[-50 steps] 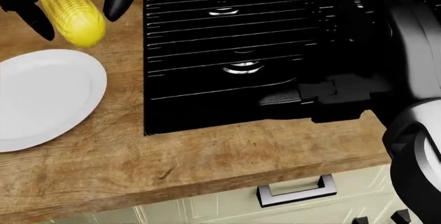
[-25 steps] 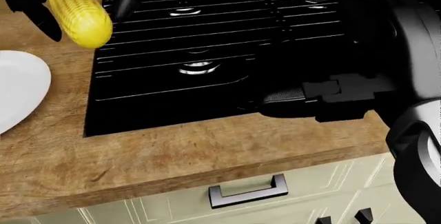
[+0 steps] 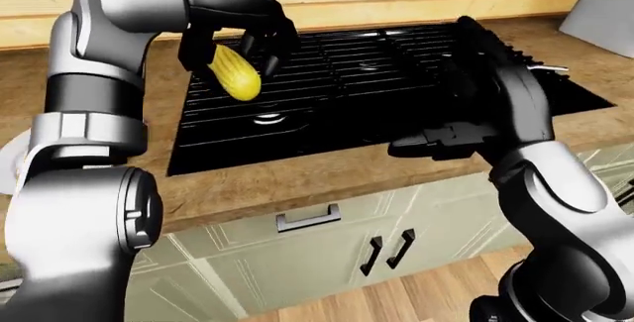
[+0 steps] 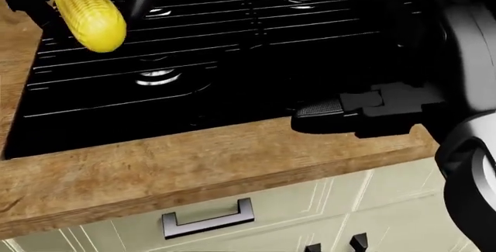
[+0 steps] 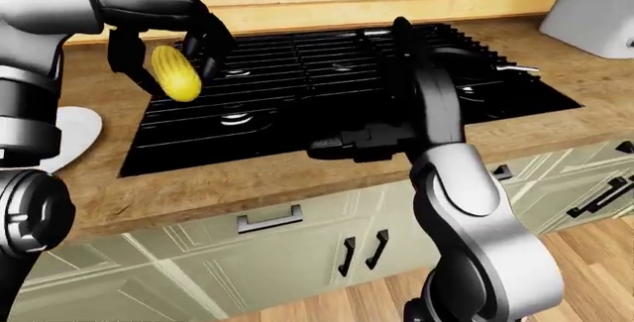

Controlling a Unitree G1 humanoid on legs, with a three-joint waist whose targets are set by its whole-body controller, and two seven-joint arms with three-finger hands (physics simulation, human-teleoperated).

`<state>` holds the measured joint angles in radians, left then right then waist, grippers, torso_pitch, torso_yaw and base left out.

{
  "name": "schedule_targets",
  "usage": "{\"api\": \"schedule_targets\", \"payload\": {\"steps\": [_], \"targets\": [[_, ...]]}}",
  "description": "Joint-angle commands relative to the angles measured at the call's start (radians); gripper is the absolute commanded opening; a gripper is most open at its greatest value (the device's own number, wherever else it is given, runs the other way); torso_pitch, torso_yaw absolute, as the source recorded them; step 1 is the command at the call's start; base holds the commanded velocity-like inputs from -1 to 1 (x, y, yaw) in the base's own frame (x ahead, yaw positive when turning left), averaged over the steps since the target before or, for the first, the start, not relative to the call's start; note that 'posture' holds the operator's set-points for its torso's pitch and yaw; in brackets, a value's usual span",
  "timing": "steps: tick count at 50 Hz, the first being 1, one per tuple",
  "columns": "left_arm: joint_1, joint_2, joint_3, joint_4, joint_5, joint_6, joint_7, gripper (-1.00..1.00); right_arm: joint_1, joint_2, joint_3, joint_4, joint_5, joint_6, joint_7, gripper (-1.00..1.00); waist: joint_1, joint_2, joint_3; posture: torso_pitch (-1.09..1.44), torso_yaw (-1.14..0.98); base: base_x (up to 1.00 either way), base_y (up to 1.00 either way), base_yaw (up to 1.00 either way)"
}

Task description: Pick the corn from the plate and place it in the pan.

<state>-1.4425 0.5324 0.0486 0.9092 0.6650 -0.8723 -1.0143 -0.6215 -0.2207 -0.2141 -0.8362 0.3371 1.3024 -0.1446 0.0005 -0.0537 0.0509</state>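
Left-eye view, items listed from largest to smallest.

Stove [image 3: 396, 77]: black, grated, is being shown set into the wooden counter [image 3: 297, 181]; cream cabinets [image 3: 327, 255] are being shown below.

Right hand [image 3: 436, 144]: is being held low at the stove's near edge; finger state cannot be told, the dark hand merging with the dark stove.

Left hand [image 3: 238, 28]: is being held above the stove's left part, fingers closed round the corn.

Plate [image 5: 74, 136]: white, is being shown bare at the right-eye view's left edge, well apart from the corn.

Corn [image 3: 235, 73]: yellow, tilted, is being carried in the air over the grates.

Pan: possibly the dark shape with a handle at the stove's right; not clearly told.

Progress: pickup is judged done; carrying across and release into the pan are judged left.
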Motion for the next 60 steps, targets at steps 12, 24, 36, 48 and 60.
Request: {"api": "schedule_targets", "payload": {"steps": [12,24,36,48,60], "targets": [[-0.04,0.025,0.026,-0.04,-0.025,0.009,0.007,-0.95,-0.038,-0.003,0.004,-0.026,0.003,-0.019,-0.004,1.0,0.019,0.094,-0.02,0.0,0.0,0.0,-0.25,0.0],[-0.046,0.021,0.024,-0.033,-0.024,0.01,0.01,-0.95,-0.031,-0.004,0.002,-0.021,0.003,-0.029,-0.001,1.0,0.011,0.053,-0.022,0.0,0.0,0.0,-0.25,0.0],[-0.043,0.018,0.024,-0.041,-0.028,0.015,0.004,-0.95,-0.032,-0.004,0.0,-0.024,0.004,-0.026,-0.001,1.0,0.022,0.045,-0.018,0.0,0.0,0.0,-0.24,0.0],[-0.037,0.018,0.026,-0.054,-0.034,0.023,-0.002,-0.94,-0.04,-0.004,0.0,-0.033,0.009,-0.011,-0.007,1.0,0.01,0.101,-0.035,0.0,0.0,0.0,-0.25,0.0],[-0.03,0.014,0.025,-0.064,-0.038,0.025,-0.003,-0.95,-0.049,-0.004,-0.012,-0.037,0.016,0.007,-0.011,1.0,0.011,0.007,-0.03,0.0,0.0,0.0,-0.25,0.0]]}}
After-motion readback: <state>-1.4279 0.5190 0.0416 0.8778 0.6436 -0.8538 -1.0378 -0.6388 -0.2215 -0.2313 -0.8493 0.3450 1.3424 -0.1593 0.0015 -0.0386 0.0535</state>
